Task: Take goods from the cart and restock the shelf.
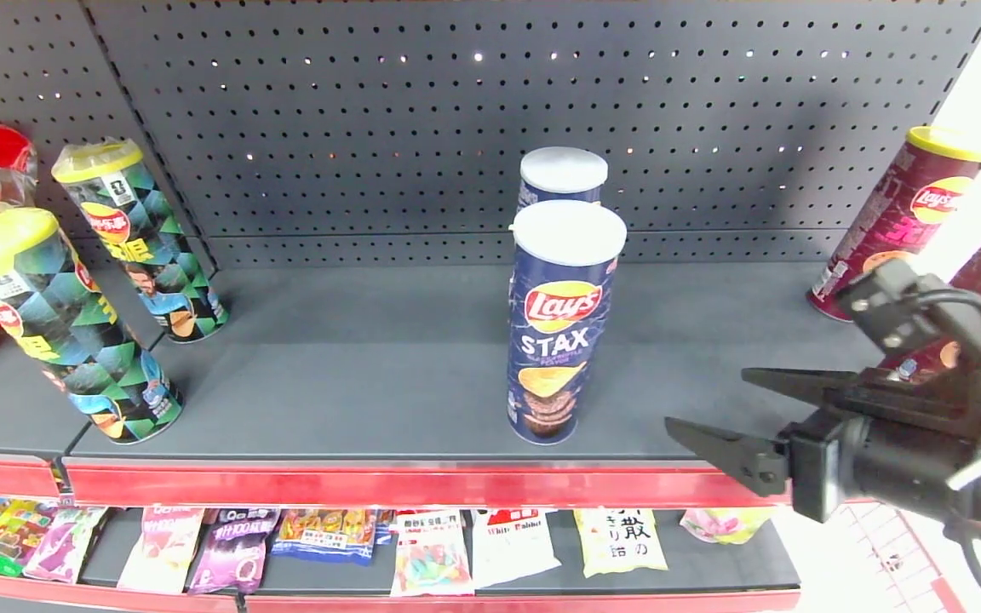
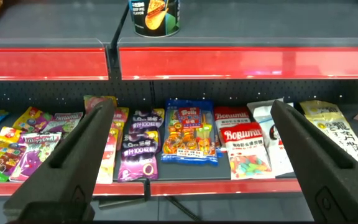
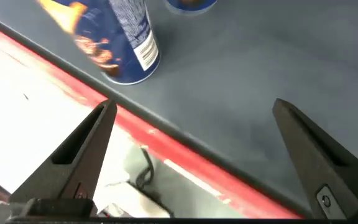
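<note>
**While both grippers hang empty, we read this as the gap between one placement and the next pick**

Right gripper (image 1: pixel 708 400): fingers spread wide, nothing between them. It hovers off the front edge of the shelf (image 1: pixel 371 358), just beside the red lip (image 1: pixel 371 485). Right wrist view agrees: right gripper (image 3: pixel 192 104) is splayed over bare deck and lip.

Left gripper (image 2: pixel 190 104): also wide open and empty, low down, facing the snack bags (image 2: pixel 188 134) on the lower shelf (image 2: pixel 166 180).

Goods: front blue can (image 1: pixel 560 323) stands upright mid-shelf, near the lip and apart from the right gripper. Rear blue can (image 1: pixel 562 174) stands directly behind it. Green-patterned cans (image 1: pixel 56 323) are at the robot's left, maroon cans (image 1: pixel 899 221) at its right.

Our judgement: the blue row is partly filled and no item is in hand, so the step is a fetch. The next move calls for clearing the right arm away from the lip without clipping the front blue can, then turning to the cart. We'd grip a fresh can around its body and set it upright on the open deck beside the blue pair.
</note>
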{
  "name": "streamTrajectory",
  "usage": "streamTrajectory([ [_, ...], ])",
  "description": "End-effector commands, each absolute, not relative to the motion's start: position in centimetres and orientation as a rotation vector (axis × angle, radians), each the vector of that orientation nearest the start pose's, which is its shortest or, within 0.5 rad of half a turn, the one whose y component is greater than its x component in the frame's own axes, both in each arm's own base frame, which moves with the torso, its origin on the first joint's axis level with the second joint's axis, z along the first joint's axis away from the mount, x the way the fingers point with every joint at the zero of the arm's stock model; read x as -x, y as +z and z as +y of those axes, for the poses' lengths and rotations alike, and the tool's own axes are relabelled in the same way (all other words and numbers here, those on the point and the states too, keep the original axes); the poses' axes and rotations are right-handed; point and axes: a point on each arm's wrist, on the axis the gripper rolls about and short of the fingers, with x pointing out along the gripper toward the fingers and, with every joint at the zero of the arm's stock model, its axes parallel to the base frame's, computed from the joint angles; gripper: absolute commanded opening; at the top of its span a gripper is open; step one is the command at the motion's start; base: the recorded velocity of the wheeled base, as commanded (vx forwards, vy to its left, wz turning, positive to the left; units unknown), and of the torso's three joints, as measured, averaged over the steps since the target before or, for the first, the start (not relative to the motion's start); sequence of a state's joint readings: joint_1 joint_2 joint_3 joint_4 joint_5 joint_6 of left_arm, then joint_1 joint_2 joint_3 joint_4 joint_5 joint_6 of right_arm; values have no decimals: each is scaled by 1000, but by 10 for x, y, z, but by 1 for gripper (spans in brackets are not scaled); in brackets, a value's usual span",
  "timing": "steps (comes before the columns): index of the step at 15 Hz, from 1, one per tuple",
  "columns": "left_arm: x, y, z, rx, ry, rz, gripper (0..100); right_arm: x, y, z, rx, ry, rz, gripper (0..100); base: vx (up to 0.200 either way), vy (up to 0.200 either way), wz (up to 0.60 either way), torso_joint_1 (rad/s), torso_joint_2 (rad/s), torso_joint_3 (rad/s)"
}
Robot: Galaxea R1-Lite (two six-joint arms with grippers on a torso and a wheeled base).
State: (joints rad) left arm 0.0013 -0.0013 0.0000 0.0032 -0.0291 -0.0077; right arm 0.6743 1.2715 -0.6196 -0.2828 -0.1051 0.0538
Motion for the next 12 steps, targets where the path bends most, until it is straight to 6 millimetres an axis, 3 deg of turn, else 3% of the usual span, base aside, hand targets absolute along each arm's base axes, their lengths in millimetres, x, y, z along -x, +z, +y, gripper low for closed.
streamTrajectory([
  [1,23,75,-1,9,-28,3,100,-118,213,81,25,509,255,100,0,0,0,0,0,0],
  [5,23,75,-1,8,-28,3,100,-94,201,66,18,527,230,100,0,0,0,0,0,0],
  [8,23,75,-1,8,-28,3,100,-76,203,53,-9,532,163,100,0,0,0,0,0,0],
  [12,23,75,-1,9,-28,3,100,-51,182,35,-15,656,130,100,0,0,0,0,0,0],
])
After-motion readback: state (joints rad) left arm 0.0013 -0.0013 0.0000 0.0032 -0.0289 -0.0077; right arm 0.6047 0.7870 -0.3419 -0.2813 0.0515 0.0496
